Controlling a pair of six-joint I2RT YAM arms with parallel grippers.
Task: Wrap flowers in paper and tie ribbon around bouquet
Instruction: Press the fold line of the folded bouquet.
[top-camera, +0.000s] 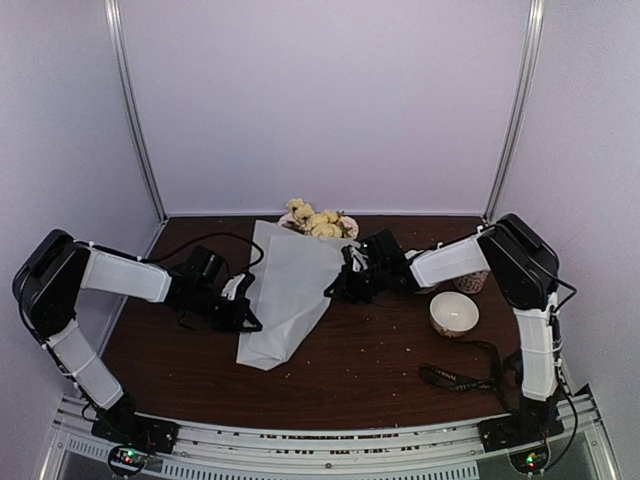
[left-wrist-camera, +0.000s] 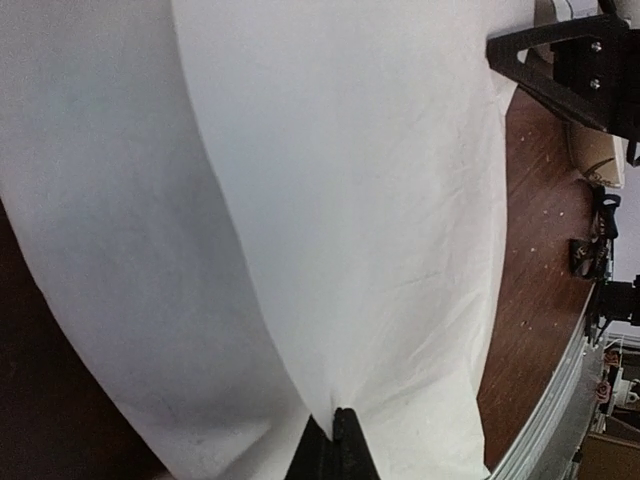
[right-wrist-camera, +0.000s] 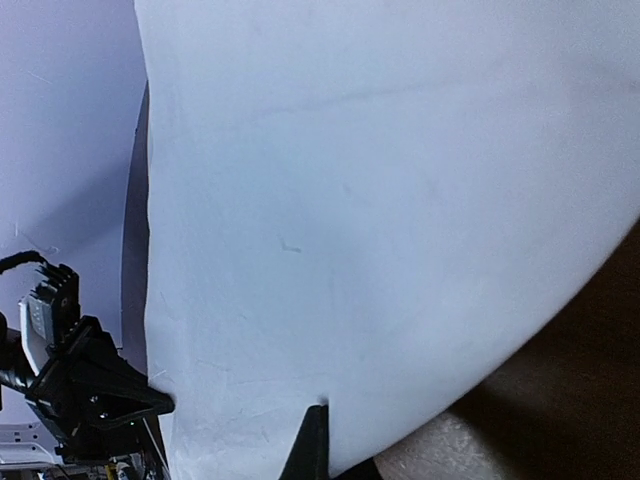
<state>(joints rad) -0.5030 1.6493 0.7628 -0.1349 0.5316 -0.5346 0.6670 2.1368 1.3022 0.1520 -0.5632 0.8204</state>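
Your left claw (left-wrist-camera: 336, 440) and right claw (top-camera: 337, 287) each pinch an edge of the paper (top-camera: 290, 290) with the flowers (top-camera: 315, 219) at its far end. Wrapping looks partway done, and the ribbon (top-camera: 455, 378) lies unused on the table (top-camera: 380, 360).

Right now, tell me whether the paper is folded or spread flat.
Folded. The paper tapers like a cone, flowers at its far end; left pincer and right pincer pinch its edges.

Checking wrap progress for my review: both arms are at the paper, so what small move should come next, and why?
Probably the right gripper should draw its edge across toward the left gripper, continuing the fold. Both are shut on opposite edges of the paper, which already tapers like a cone below the flowers; the ribbon lies untouched.
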